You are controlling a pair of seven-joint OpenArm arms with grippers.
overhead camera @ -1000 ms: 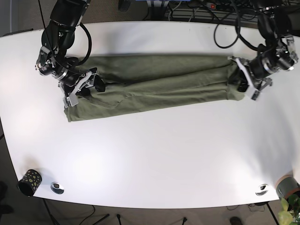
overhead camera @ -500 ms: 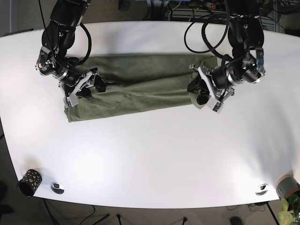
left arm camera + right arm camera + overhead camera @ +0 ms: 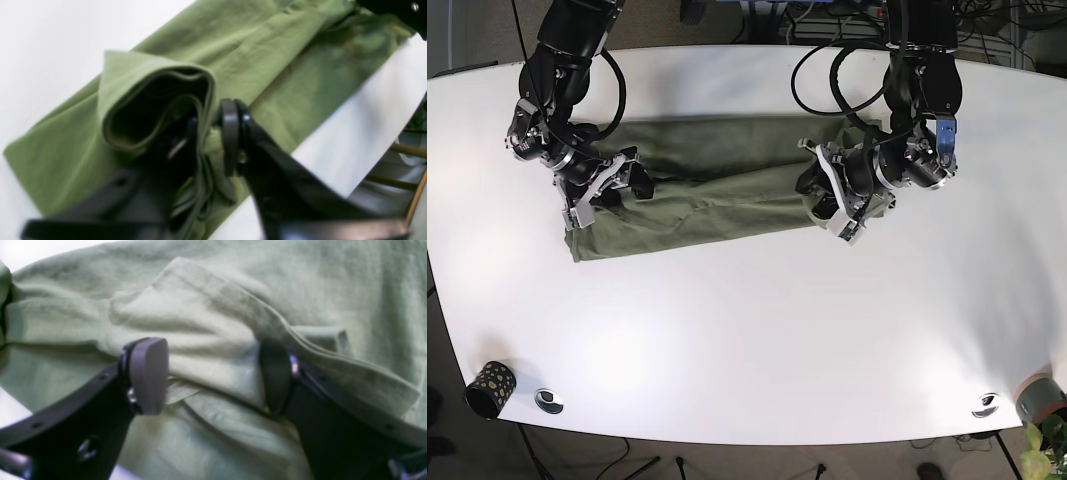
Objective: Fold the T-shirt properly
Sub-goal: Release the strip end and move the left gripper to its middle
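T-shirt point(image 3: 717, 180): green, lies long across the white table point(image 3: 747, 330) | your left gripper point(image 3: 213, 130): pinches tight on a bunched end fold | your right gripper point(image 3: 213, 376): jaws wide apart, resting on the other end

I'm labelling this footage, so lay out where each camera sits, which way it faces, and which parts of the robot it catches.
Base: overhead, looking down on the white table; shows both arms, the left gripper and right gripper on the green T-shirt.
Left wrist: on the left arm, looking past its fingers, shut on a bunched fold of shirt.
Right wrist: on the right arm, looking along its open fingers at wrinkled shirt cloth.
Shared: all three views show the T-shirt; each wrist's gripper also appears in the base view.
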